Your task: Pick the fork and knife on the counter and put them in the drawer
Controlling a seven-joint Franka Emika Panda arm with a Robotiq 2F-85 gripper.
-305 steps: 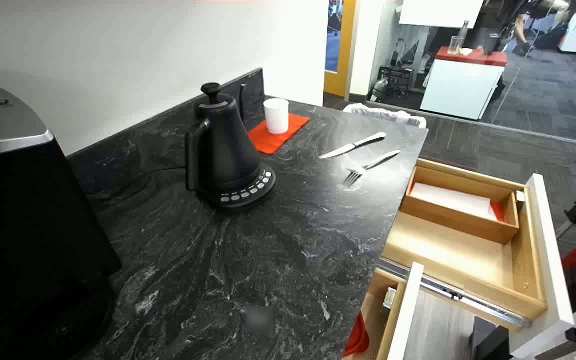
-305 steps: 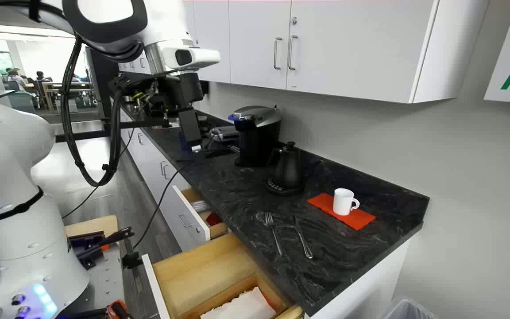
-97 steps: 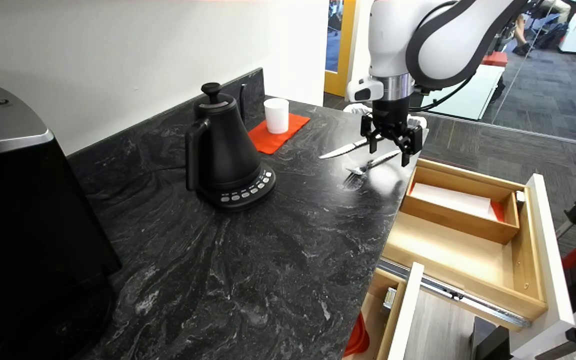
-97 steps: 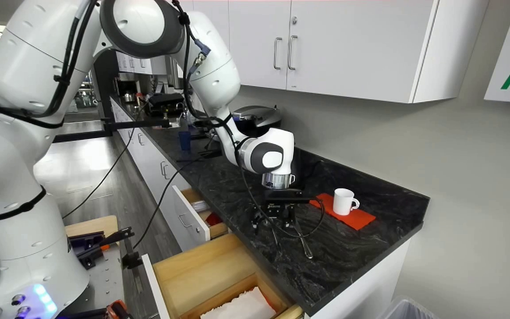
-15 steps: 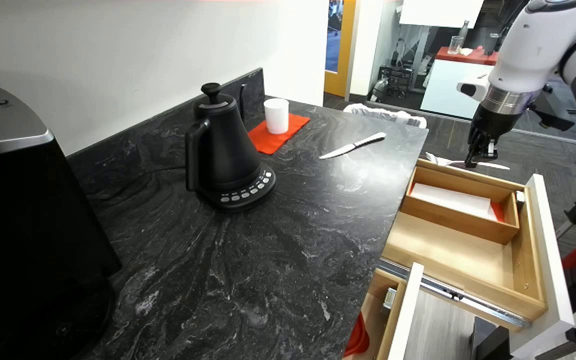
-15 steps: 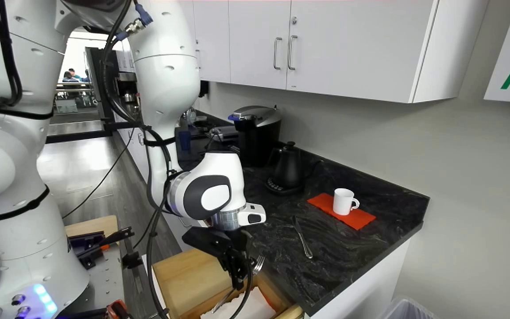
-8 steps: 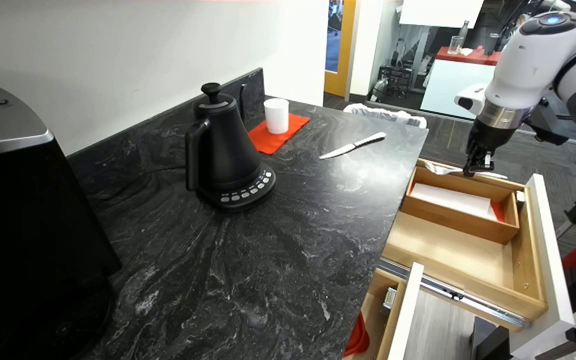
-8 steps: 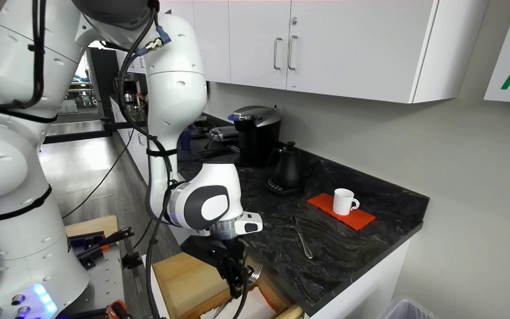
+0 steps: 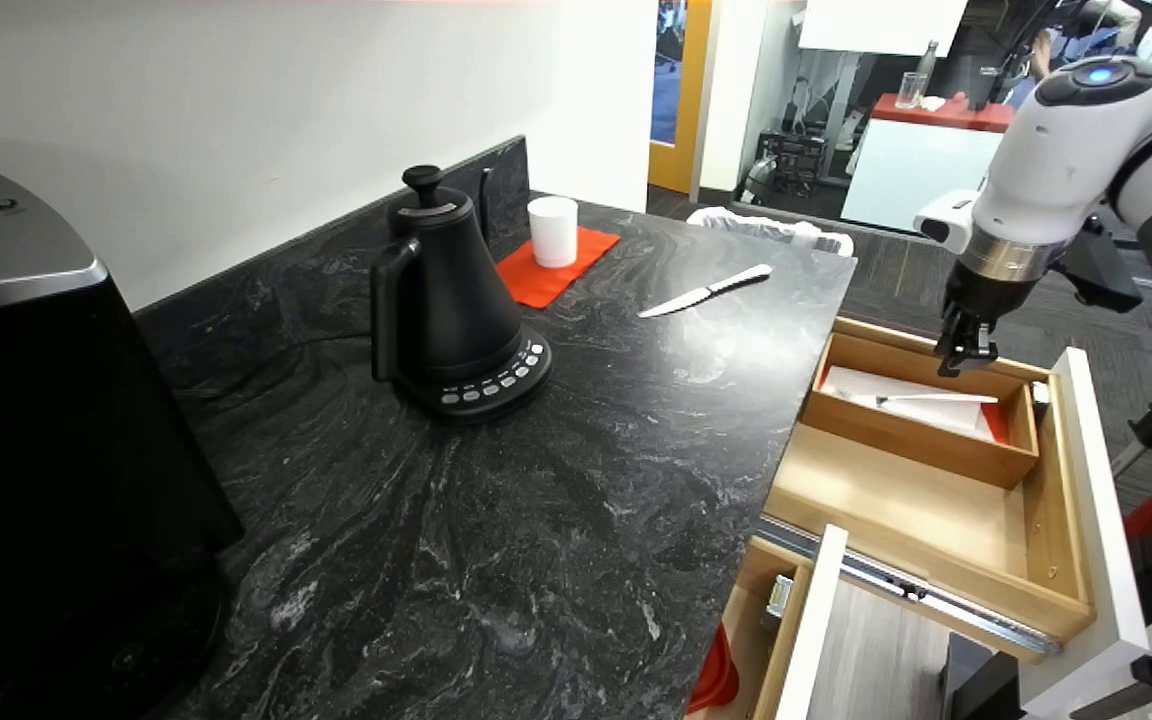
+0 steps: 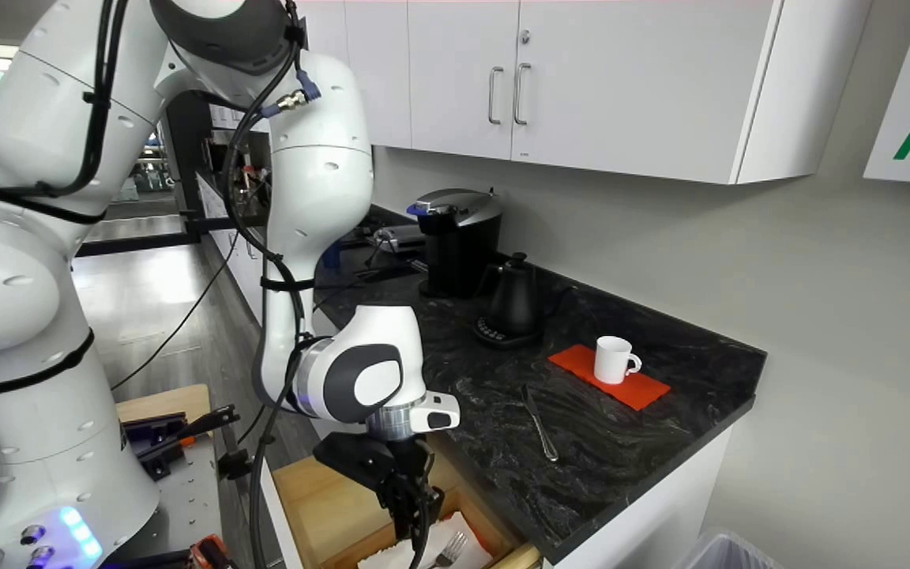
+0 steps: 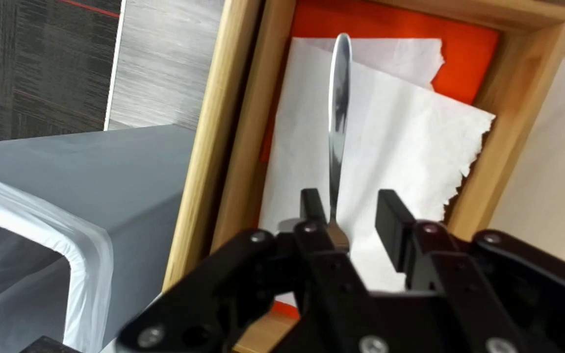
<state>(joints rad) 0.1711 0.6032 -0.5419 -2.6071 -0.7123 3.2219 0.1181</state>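
The fork (image 9: 936, 398) lies on white paper in the small wooden compartment of the drawer (image 9: 916, 490); its handle (image 11: 340, 93) runs up the wrist view, and its tines (image 10: 452, 545) show in an exterior view. Just above it hangs my gripper (image 11: 351, 211), jaws parted, with nothing gripped. From the wrist camera the fork's neck passes behind the gap, nearer the left finger (image 11: 313, 206), which hides part of the fork's head. On the dark counter (image 9: 586, 540) the knife (image 9: 706, 292) lies flat, well away from the gripper, and shows in both exterior views.
A black kettle (image 9: 456, 300), a white mug (image 10: 611, 359) on a red napkin (image 10: 644, 389) and a coffee maker (image 10: 463, 237) stand on the counter. A lower pull-out (image 9: 806, 640) is partly out. A lined bin (image 11: 81, 245) stands beside the drawer.
The gripper has come down over the drawer and opened, and the fork has dropped from it onto the paper. Earlier the fork lay on the counter. The knife has not moved.
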